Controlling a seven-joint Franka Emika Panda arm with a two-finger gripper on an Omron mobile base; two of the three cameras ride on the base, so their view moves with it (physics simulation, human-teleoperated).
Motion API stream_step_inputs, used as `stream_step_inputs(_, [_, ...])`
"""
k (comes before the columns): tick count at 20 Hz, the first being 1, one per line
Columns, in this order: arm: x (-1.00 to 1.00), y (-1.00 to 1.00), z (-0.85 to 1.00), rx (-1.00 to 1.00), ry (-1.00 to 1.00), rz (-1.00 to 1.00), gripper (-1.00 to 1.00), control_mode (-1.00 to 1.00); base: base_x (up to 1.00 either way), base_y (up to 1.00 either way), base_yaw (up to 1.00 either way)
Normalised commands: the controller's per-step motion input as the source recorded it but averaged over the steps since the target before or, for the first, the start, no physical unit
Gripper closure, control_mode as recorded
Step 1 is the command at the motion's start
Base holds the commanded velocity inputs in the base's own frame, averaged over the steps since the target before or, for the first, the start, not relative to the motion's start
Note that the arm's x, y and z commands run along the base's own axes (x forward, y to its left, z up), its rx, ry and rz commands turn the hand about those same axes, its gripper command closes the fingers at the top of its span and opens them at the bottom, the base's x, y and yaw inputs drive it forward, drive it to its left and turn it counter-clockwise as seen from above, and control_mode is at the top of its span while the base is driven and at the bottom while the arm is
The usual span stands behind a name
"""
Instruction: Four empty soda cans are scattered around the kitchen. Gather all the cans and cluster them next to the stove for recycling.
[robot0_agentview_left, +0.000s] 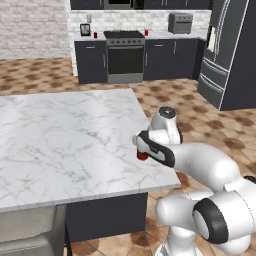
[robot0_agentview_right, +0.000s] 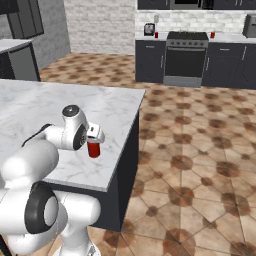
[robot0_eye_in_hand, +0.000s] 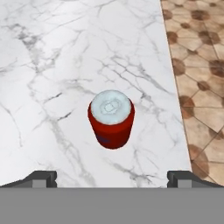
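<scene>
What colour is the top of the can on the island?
Silver-white, above a red body; the small red cylindrical soda can shows best in the hand view.

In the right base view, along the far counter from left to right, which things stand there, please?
Toaster → soda can → stove → second soda can

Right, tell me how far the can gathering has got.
Done: two soda cans already stand on the counter flanking the stove. In hand: the open gripper hovers above a third can on the marble island, not gripped. Left: carry it over; a fourth isn't visible.
</scene>
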Motion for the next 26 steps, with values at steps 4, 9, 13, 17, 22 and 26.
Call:
stream_step_inputs(4, [0.1, 0.0, -0.12, 0.0, 0.0, 0.0, -1.0, -1.0, 0.0, 0.0, 0.0])
stream_step_inputs(9, [0.1, 0.0, -0.12, 0.0, 0.0, 0.0, -1.0, -1.0, 0.0, 0.0, 0.0])
stream_step_inputs(13, [0.1, 0.0, -0.11, 0.0, 0.0, 0.0, -1.0, -1.0, 0.0, 0.0, 0.0])
stream_step_inputs(17, [0.12, 0.02, -0.12, 0.0, 0.0, 0.0, -1.0, -1.0, 0.0, 0.0, 0.0])
stream_step_inputs(22, [0.12, 0.04, -0.12, 0.0, 0.0, 0.0, -1.0, -1.0, 0.0, 0.0, 0.0])
stream_step_inputs(26, [0.13, 0.03, -0.12, 0.0, 0.0, 0.0, -1.0, -1.0, 0.0, 0.0, 0.0])
